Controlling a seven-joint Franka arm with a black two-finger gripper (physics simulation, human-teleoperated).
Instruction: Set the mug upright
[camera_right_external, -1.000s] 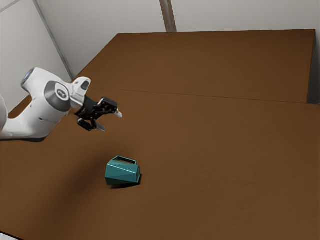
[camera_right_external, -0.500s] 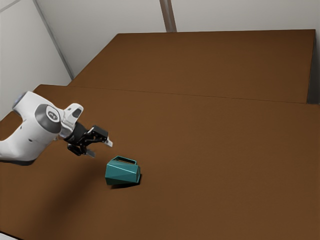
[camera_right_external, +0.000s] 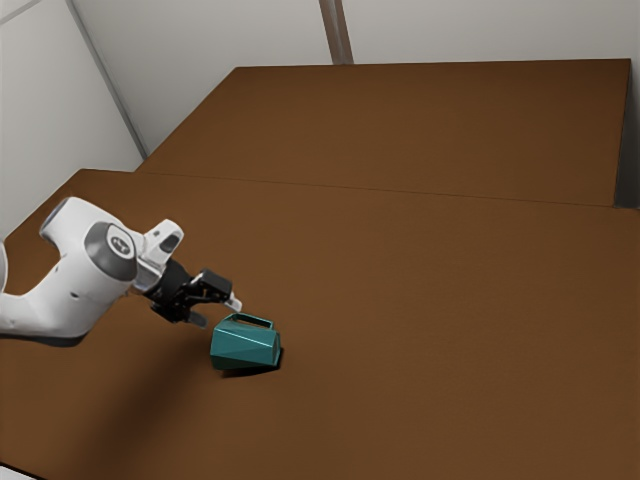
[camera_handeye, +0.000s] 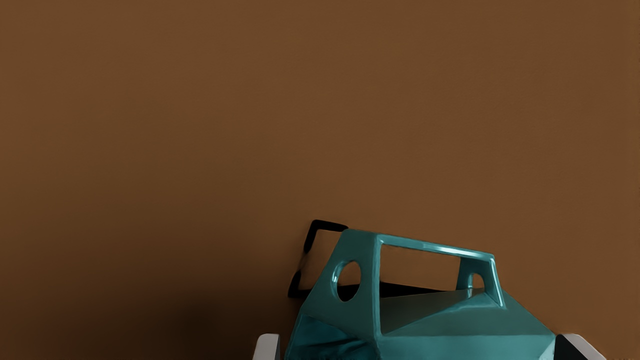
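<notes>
The teal faceted mug lies on its side on the brown table, its handle on the side away from the exterior view's bottom edge. The gripper is beside the handle, toward the exterior view's left, with its fingers spread. In the wrist view the mug reaches across most of the space between the fingertips of the open gripper. One fingertip stands a small gap off the mug's end; the other is close to the opposite end, and contact there cannot be told.
The brown table extends toward the exterior view's right and back, with a seam across it. Pale walls stand behind it. Shadows of arm and mug fall on the tabletop.
Over the last second my arm has come down toward the table, then shifted slightly toward the exterior view's right, bringing the gripper close to the mug. The mug has not moved.
</notes>
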